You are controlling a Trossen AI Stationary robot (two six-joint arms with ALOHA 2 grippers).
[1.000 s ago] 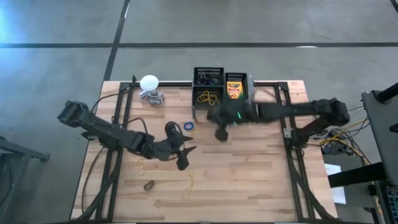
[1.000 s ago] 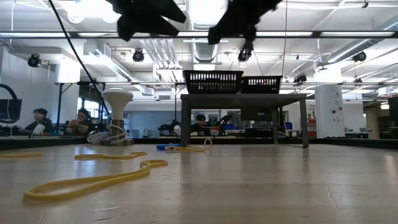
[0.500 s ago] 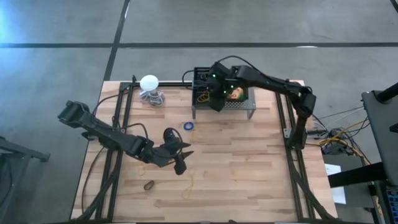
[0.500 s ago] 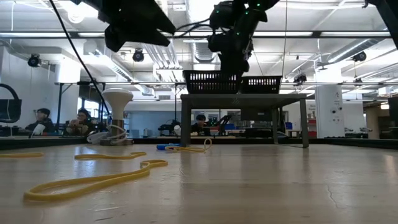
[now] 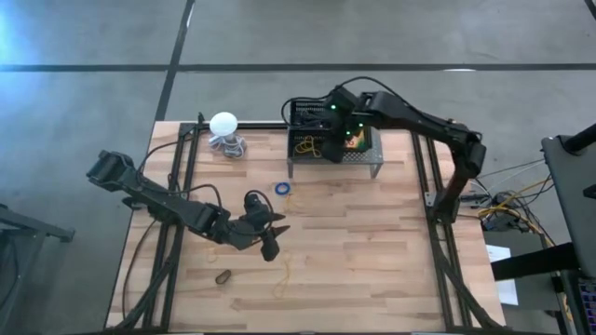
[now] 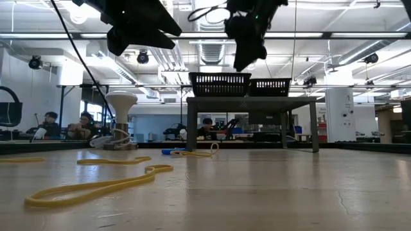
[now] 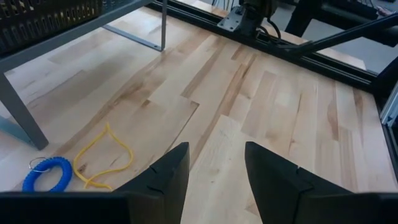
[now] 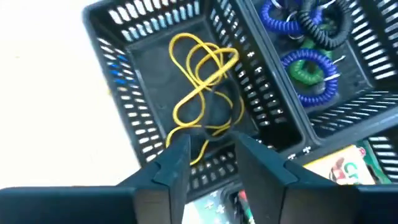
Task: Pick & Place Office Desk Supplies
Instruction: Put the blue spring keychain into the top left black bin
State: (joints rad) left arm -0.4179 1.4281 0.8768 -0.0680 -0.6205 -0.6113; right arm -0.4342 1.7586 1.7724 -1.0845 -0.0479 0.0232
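On the left side of the worktop [image 5: 372, 242] the left gripper [image 5: 270, 234] hangs well above the wood w/ its fingers [image 7: 163, 177] apart and nothing in them. A brown band [image 5: 223, 276] and a thin yellow band [image 5: 285, 273] lie near it, closer to the front edge. A blue coil loop [image 7: 45, 176] lies just beside another yellow band [image 7: 104, 160], not far from the grey stand [image 5: 377, 162]. The white ball [image 5: 223, 123] sits at the back, well apart from the bands.

Farther right, the right gripper [image 5: 337, 140] hovers above the black bins [image 5: 311, 113] on the stand. Its fingers [image 8: 173, 163] are apart and empty. The near bin [image 8: 134, 134] holds yellow bands [image 8: 202, 78]; the next bin has blue and green coil loops [image 8: 308, 71]. A crayon box [image 5: 354, 140] sits in the bin just to the right.

Step in hand, prob.: right arm lets go of a band over the near bin. To do it well: stay right over the bin, open the fingers wide, let every strand fall free, then lift slow so it doesn't snag. Left arm should stay off the bins meanwhile so the two don't bump.
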